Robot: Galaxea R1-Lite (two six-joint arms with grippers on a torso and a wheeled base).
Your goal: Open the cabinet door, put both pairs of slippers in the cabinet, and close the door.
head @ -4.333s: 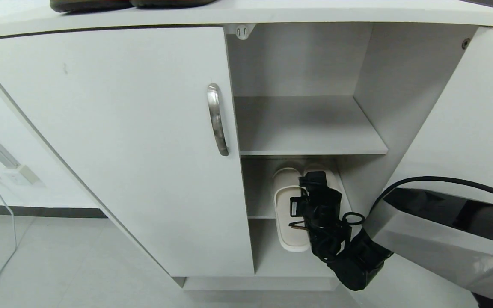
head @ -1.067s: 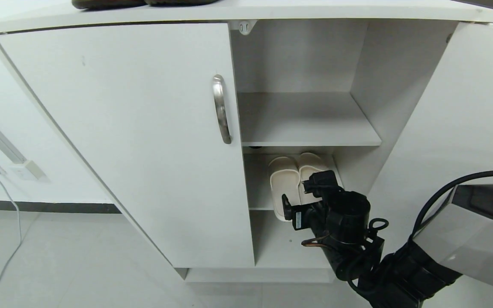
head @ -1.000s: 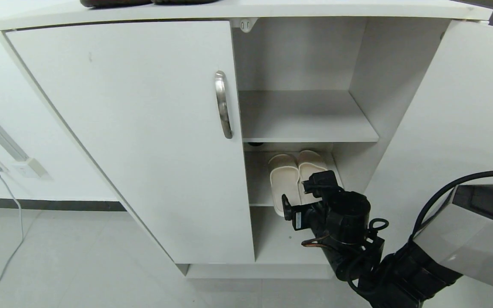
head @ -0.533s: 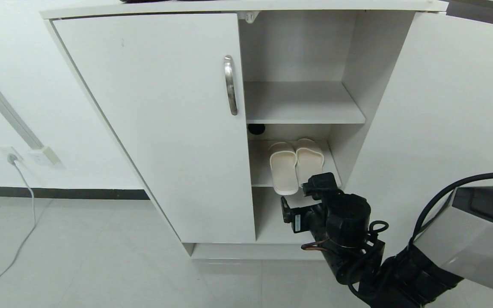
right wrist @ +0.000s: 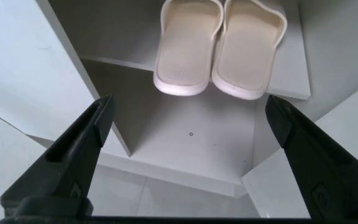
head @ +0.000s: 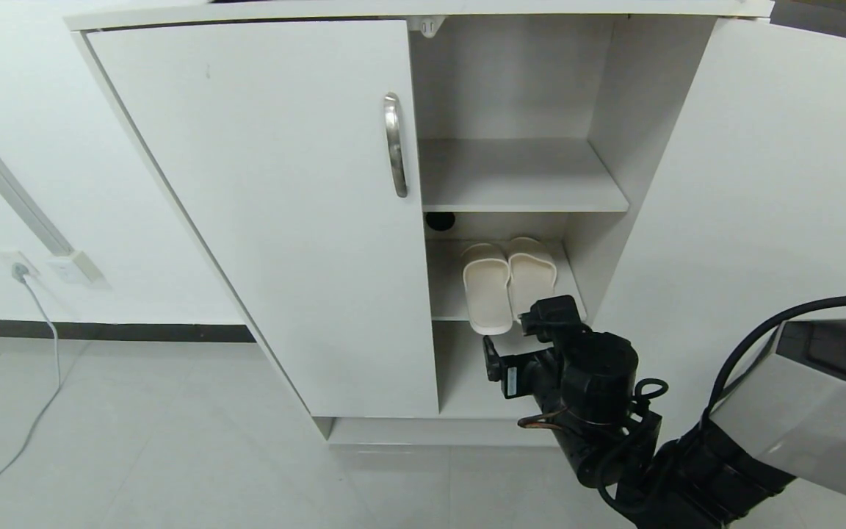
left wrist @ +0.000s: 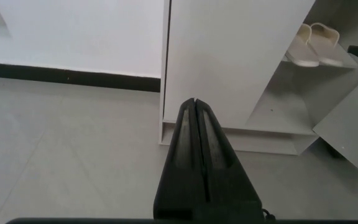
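Observation:
A pair of cream slippers (head: 509, 283) lies side by side on the middle shelf of the white cabinet (head: 518, 198), heels toward me. My right gripper (head: 522, 336) hangs open just in front of and below that shelf, with nothing between its fingers. In the right wrist view the slippers (right wrist: 219, 46) sit beyond the spread right gripper (right wrist: 188, 102). The cabinet's right door (head: 761, 184) stands wide open. The left door (head: 261, 213) is closed, with a metal handle (head: 393, 145). My left gripper (left wrist: 195, 106) is shut and empty over the floor, left of the cabinet.
The upper shelf (head: 518, 176) and the bottom compartment (head: 467, 375) lie above and below the slippers. A wall socket with a grey cable (head: 19, 273) is at the far left. Tiled floor (head: 136, 455) spreads in front of the cabinet.
The right gripper has let go of the cream slippers and drawn back from the shelf. The whole head view has shifted, so the cabinet looks farther off.

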